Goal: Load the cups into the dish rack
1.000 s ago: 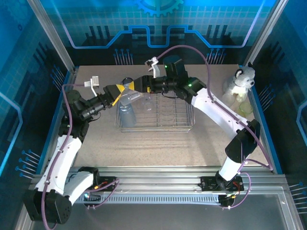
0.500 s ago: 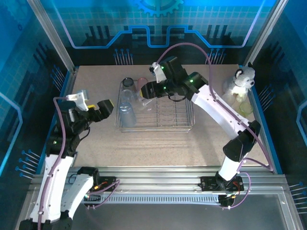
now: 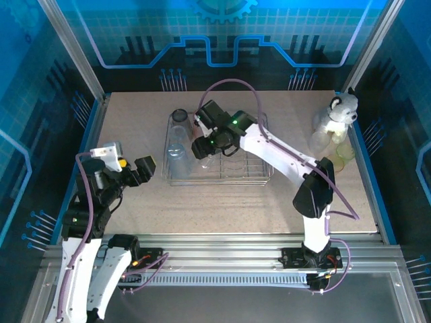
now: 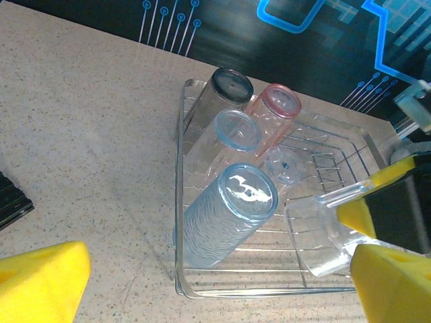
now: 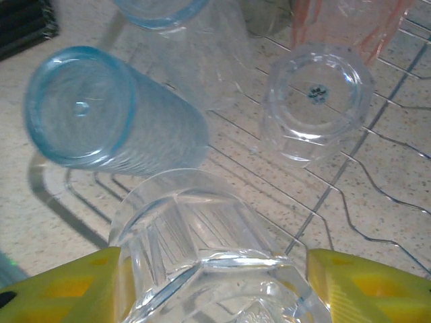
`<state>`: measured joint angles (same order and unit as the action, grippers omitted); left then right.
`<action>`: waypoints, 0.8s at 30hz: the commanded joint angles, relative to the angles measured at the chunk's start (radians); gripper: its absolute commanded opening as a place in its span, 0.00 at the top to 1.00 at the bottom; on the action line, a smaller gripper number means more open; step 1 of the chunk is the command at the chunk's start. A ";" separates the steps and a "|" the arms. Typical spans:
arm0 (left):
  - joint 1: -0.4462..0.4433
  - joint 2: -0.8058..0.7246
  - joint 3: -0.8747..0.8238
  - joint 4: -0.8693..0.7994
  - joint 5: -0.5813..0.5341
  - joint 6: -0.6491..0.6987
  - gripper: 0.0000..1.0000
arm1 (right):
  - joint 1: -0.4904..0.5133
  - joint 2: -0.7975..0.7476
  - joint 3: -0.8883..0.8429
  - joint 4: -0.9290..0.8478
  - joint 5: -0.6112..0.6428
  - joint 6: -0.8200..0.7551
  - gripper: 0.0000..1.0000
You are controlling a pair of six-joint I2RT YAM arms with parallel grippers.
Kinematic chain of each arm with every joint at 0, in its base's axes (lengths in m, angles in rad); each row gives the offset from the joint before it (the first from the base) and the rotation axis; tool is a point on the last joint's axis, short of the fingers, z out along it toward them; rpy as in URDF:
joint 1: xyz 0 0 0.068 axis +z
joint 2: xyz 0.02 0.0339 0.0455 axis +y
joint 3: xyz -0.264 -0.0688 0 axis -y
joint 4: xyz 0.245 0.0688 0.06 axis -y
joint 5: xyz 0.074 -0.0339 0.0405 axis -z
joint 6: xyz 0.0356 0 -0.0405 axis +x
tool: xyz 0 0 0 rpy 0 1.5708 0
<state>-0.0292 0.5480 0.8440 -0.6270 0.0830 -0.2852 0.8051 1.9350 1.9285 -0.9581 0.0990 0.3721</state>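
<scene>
Between the yellow fingers of the right gripper point(image 5: 212, 282), over the left-centre of the silver wire dish rack point(image 3: 222, 180): one clear faceted plastic tumbler point(image 5: 202, 235), pinched across its sides, fingers partway closed on it. Lies with its long axis straight out from the wrist, far end tipped down toward the rack floor; cannot tell whether touching the wires yet. Just beyond that far end, bare wire, flanked on one side by a pale blue ribbed tumbler point(image 5: 114, 114) on its side and on the other by a small clear cup point(image 5: 316, 94) standing base-up, with a pink translucent cup point(image 5: 350, 20) farther back. Probably calls for easing forward and down into that gap along the same axis, without sideways swing, given close neighbours on both sides. Well off to the left, above the speckled table point(image 3: 303, 202) and apart from the rack: left gripper point(image 3: 135, 168), fingers spread wide, holding nothing. Farther from the work, so placing best left to the right arm.
</scene>
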 commanded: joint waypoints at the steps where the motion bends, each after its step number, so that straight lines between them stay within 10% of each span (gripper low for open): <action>1: -0.001 -0.003 -0.014 0.007 0.001 0.024 0.01 | 0.013 0.032 0.054 -0.048 0.090 -0.008 0.80; 24: -0.001 0.006 -0.042 0.021 0.008 0.064 0.01 | 0.065 0.238 0.157 -0.128 0.261 -0.034 0.71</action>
<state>-0.0292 0.5507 0.8085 -0.6235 0.0834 -0.2512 0.8463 2.1532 2.0502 -1.0603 0.2958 0.3485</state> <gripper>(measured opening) 0.993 0.604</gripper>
